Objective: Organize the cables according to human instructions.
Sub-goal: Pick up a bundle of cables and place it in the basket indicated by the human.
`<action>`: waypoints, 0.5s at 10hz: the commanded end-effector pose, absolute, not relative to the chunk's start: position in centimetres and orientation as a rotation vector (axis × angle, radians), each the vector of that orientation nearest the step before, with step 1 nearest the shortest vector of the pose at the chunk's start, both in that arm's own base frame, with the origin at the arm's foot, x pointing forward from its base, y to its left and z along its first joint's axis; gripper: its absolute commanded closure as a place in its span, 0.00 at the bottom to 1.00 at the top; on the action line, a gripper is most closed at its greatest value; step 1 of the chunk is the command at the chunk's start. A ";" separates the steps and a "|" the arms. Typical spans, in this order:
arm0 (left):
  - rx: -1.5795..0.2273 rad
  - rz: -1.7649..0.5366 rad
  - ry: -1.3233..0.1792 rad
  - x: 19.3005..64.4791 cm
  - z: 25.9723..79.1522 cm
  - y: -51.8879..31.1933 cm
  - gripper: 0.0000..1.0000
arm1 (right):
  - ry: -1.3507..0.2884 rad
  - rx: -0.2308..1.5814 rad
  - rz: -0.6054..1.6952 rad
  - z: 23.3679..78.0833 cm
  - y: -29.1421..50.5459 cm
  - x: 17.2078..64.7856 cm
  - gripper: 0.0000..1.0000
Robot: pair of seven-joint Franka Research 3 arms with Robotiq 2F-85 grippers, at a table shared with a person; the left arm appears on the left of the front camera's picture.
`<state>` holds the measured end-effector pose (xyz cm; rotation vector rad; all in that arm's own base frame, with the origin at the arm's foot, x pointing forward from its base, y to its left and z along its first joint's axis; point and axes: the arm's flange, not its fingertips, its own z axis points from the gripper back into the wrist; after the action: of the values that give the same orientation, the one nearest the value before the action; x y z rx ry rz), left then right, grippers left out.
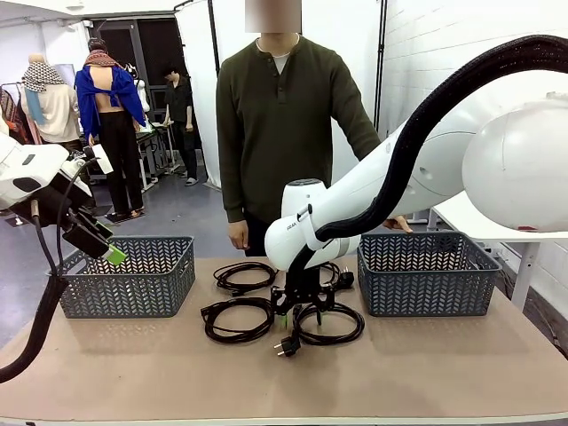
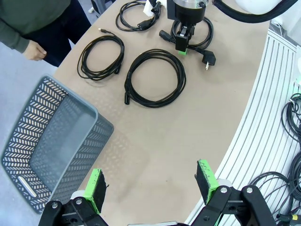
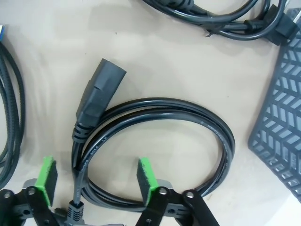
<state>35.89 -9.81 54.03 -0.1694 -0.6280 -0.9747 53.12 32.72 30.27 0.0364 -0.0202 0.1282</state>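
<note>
Table [image 1: 444, 377] bearing left basket [image 1: 133, 284] and right basket [image 1: 426, 284], four coiled cables [image 2: 130, 77] between them. Right gripper [image 3: 95, 165], jaws apart, straddles strands of the near-right cable [image 3: 207, 124] near its plug [image 3: 99, 92]. Left gripper [image 2: 149, 170], jaws wide apart, hangs beside the left basket, well apart from the cables.

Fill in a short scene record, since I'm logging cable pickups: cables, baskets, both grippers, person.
cables: four coiled black cables on the table, between the baskets
baskets: grey left basket, grey right basket
left gripper: open, hovering near the left basket
right gripper: open, down at the table, astride strands of the near-right cord
person: standing at the far side, arms down
</note>
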 end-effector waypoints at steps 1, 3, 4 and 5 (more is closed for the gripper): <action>-0.182 -0.977 -0.650 36.0 53.7 -9.7 0.00 | -0.044 0.025 0.123 29.4 32.1 53.0 0.44; -0.182 -0.977 -0.650 36.0 53.7 -9.7 0.00 | -0.041 0.029 0.118 29.1 32.1 53.0 0.73; -0.182 -0.977 -0.650 36.0 53.7 -9.7 0.00 | -0.036 0.033 0.120 29.0 32.1 53.1 0.89; -0.182 -0.977 -0.650 36.0 53.7 -9.7 0.00 | -0.033 0.033 0.120 28.9 32.2 53.1 1.00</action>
<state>35.89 -9.81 54.03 -0.1695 -0.6281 -0.9747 53.58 31.99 30.41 0.0334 -0.0253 0.1145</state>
